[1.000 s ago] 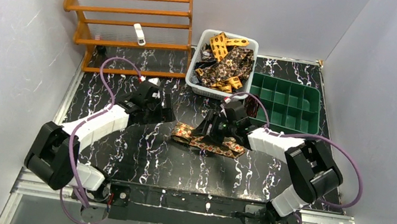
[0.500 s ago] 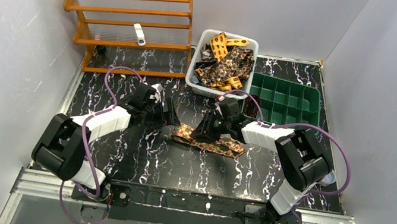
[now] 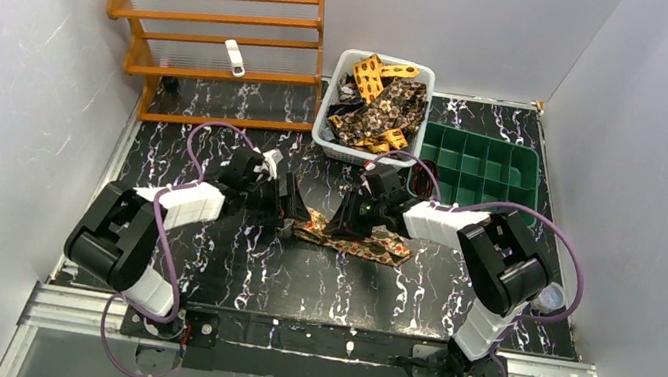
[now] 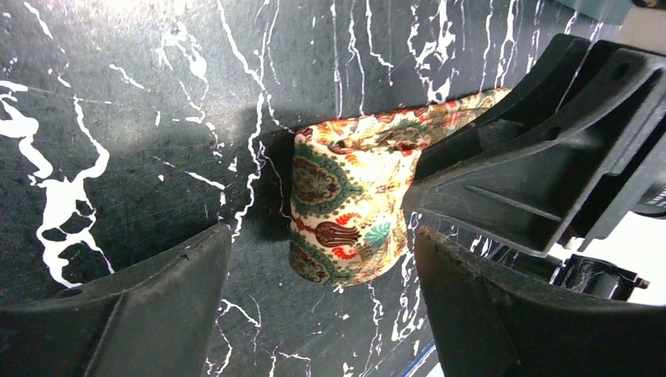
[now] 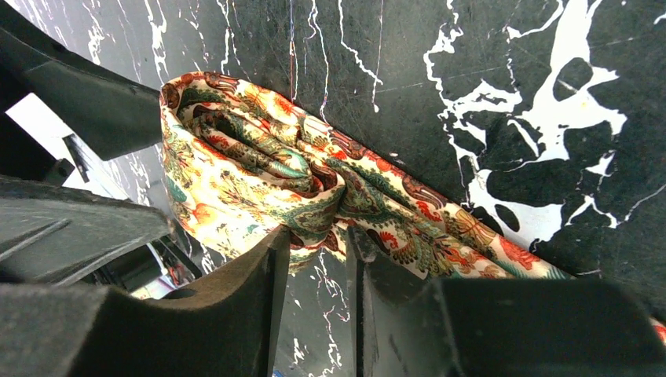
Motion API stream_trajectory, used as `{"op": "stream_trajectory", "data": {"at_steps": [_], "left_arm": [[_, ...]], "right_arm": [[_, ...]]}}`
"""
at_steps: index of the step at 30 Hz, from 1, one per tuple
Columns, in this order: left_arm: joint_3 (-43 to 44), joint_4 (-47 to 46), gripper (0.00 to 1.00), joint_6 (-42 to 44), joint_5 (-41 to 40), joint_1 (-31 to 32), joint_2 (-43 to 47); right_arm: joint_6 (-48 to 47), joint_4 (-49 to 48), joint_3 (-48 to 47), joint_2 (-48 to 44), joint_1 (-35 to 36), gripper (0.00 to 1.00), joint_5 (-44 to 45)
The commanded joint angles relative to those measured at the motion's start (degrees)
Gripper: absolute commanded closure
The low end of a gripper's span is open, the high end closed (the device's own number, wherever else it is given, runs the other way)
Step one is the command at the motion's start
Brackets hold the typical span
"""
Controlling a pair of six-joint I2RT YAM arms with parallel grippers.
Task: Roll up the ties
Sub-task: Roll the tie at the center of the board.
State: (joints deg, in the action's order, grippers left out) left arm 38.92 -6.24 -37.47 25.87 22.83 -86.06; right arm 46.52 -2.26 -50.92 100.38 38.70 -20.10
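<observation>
The tie (image 3: 366,245) lies on the table (image 3: 227,263) directly under the right gripper (image 3: 342,227), with its length trailing off to that gripper's right. From above, the gripper's black head covers the middle of the tie, and the folded end is too small to make out.

The right wrist view fills that gap. There the end of the tie (image 5: 259,157) is doubled over into a thick, loose fold, and the fingers (image 5: 236,302) are clenched on a bunch of the fabric with only a narrow slot between them. The rest of the tie is cut off at the lower right corner.

The left gripper (image 3: 297,212) meets the fold from the opposite side. It is released, jaws spread wide. In the left wrist view the folded end (image 4: 349,208) sits just ahead of the left gripper (image 4: 320,251), closer to one finger. The right gripper's body (image 4: 542,149) blocks part of what is behind the fold.

Beyond both grippers a white basket (image 3: 322,134) holds other ties (image 3: 379,105) in a tangle. A green tray (image 3: 479,176) stands beyond the right gripper, and a wooden rack (image 3: 219,29) beyond the left.
</observation>
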Motion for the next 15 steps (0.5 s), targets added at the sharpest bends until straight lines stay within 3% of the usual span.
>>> {"op": "stream_trajectory", "data": {"at_steps": [1,5,7,10,15], "left_arm": [[-1.31,-0.70,0.17,0.31,2.05,-0.28,0.28],[-0.76,2.66,0.18,-0.10,-3.38,-0.28,2.98],[0.50,7.66,0.17,-0.68,-11.29,-0.30,5.34],[2.34,14.61,0.14,-2.61,-20.67,-0.83,9.42],[5.80,25.73,0.12,-5.99,-32.72,-2.60,12.86]], "right_arm": [[-1.76,0.85,-1.28,-0.54,-0.19,0.58,0.44],[-5.25,0.12,-1.62,-4.83,-0.20,0.45,0.11],[-9.19,-1.08,-1.35,-7.86,-0.18,0.36,-0.31],[-17.02,-2.62,-1.65,-11.63,-0.10,0.27,-0.79],[-32.78,-11.87,-0.18,-11.08,0.55,0.02,-5.24]]}}
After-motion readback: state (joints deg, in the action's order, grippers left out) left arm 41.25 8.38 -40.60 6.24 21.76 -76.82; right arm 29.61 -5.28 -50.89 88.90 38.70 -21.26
